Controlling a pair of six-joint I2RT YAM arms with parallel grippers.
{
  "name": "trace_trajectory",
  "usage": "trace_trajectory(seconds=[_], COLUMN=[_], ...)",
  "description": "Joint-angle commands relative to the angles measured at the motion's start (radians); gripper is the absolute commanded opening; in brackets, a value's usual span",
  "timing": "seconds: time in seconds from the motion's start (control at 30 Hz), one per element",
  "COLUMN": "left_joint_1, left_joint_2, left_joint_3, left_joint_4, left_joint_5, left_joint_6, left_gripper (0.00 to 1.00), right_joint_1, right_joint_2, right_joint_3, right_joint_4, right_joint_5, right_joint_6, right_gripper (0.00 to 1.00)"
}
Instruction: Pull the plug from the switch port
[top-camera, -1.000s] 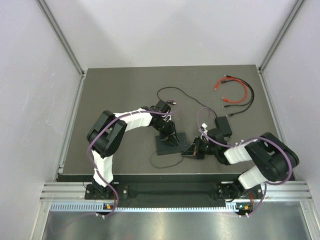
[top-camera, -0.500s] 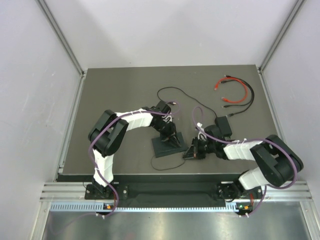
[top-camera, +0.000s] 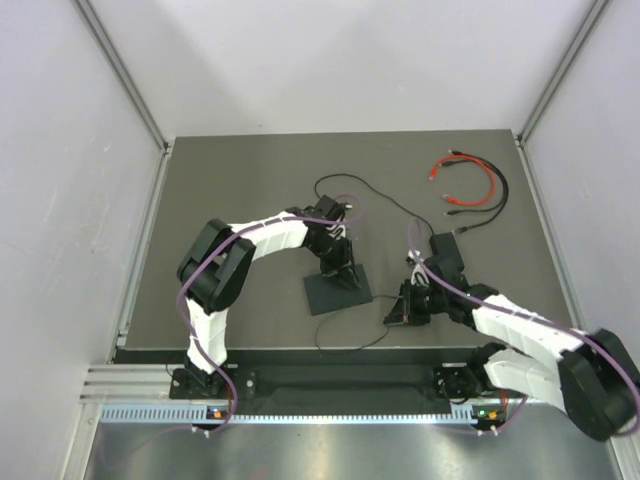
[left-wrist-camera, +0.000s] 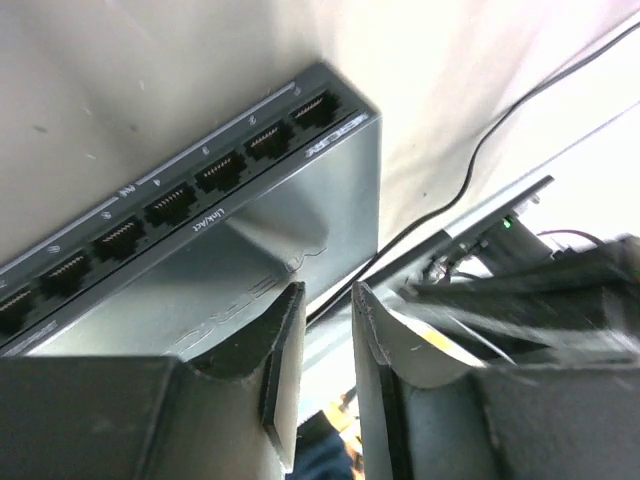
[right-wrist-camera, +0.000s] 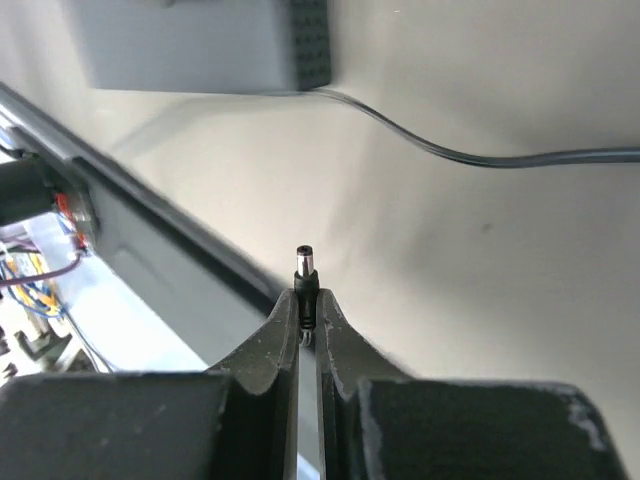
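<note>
Two tools: right tool (right-wrist-camera: 308, 300) pinches plug (right-wrist-camera: 305, 265) beside switch (left-wrist-camera: 300, 200); left tool (left-wrist-camera: 325, 300), ajar, over switch.

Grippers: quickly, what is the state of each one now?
Left gripper: jaws slightly open at the switch, holding nothing.
Right gripper: closed on the plug.

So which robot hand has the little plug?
The right gripper: it is pinched shut on the small black plug with the metal tip. The left gripper is over by the switch, with nothing between its fingers.
</note>
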Motion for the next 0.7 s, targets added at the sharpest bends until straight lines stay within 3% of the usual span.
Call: trace_trajectory(seconds=[0.0, 0.23, 0.43, 0.57, 0.67], left_joint_1=[0.002, 0.002, 0.002, 0.002, 0.007], left_joint_2=[-0.011, -0.032, -0.072, -0.117, -0.143], left_joint_3=[0.085, 0.215, 0.257, 0.255, 0.252], left_joint_4=[-0.081, -0.19, -0.265, -0.301, -0.324], left_joint_5=[-0.098, -0.21, -0.307, -0.36, -0.399], left_joint_6=[0.082, 0.151, 0.219, 0.251, 0.271], left_gripper=[0.3, 0.31, 0.31, 0.32, 0.32], right_joint_1=[-0.007, -0.085, -0.358, -0.614, -0.71], right_joint_2=[-0.138, -0.255, -0.174, -0.085, -0.018], right_joint_3=[0.176, 0.556, 0.85, 1.027, 1.132], right_joint_4=[-0.29, -0.651, -0.76, -0.785, -0.791], right_joint_5=[0.078, 0.299, 0.386, 0.446, 0.468], right_joint_6=[-0.062, -0.128, -0.265, -0.322, -0.325], right_gripper=[0.0, 0.0, 0.0, 0.0, 0.0])
